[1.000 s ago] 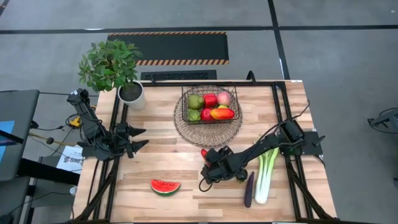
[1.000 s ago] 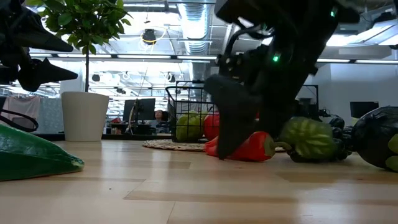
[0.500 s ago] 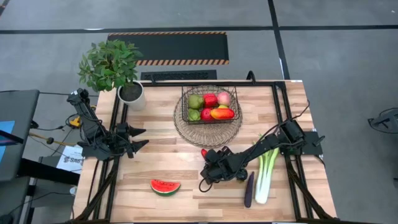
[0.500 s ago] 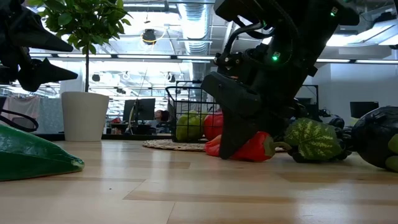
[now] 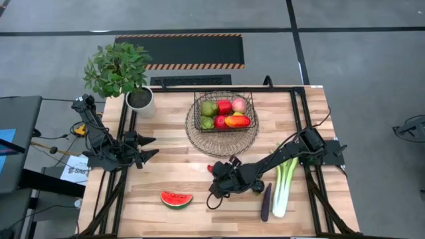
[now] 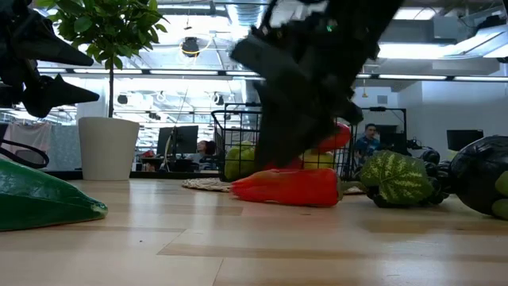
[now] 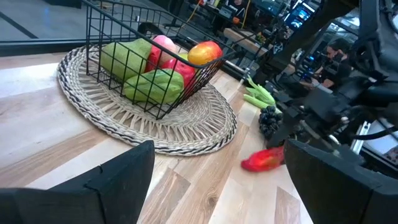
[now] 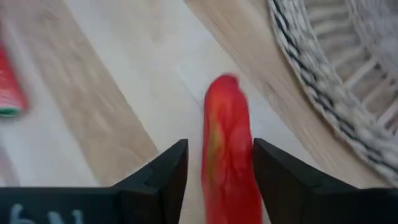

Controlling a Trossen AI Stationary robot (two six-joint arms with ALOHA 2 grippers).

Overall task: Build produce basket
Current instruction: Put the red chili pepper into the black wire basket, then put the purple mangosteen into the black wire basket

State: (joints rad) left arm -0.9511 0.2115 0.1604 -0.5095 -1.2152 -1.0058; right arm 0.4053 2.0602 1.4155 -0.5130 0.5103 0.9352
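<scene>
The step in hand is judged to be the pick-up of the red chili (image 8: 227,149). It lies on the wooden table (image 5: 172,169), just in front of the round woven mat (image 5: 199,141) on which the wire basket (image 5: 222,113) stands. The right gripper (image 5: 214,178) is lowered over the chili, and in the right wrist view the chili is seen lengthwise between the two dark fingers (image 8: 163,171), one on each side of it. Whether the pads are already pressed against it cannot be told; a narrow gap seems to show on either side, so the grasp is taken as closing rather than made. The left gripper (image 5: 147,147) is parked at the table's left edge, its fingers spread wide and nothing in them.

The basket is already partly filled: green pears (image 5: 208,109), a red apple (image 5: 224,106), a peach (image 5: 239,104) and an orange-red mango (image 5: 237,121) are seen inside. A watermelon slice (image 5: 176,198), a purple eggplant (image 5: 266,202) and a leek (image 5: 284,186) remain on the table.

Next, a firm closure on the chili is called for, then a lift clear of the basket's upright side.

In the low view the right gripper is blurred and the contact is masked by it. The dark grapes (image 7: 268,119) are clear only in the left wrist view; from above they are largely covered by the right arm.
</scene>
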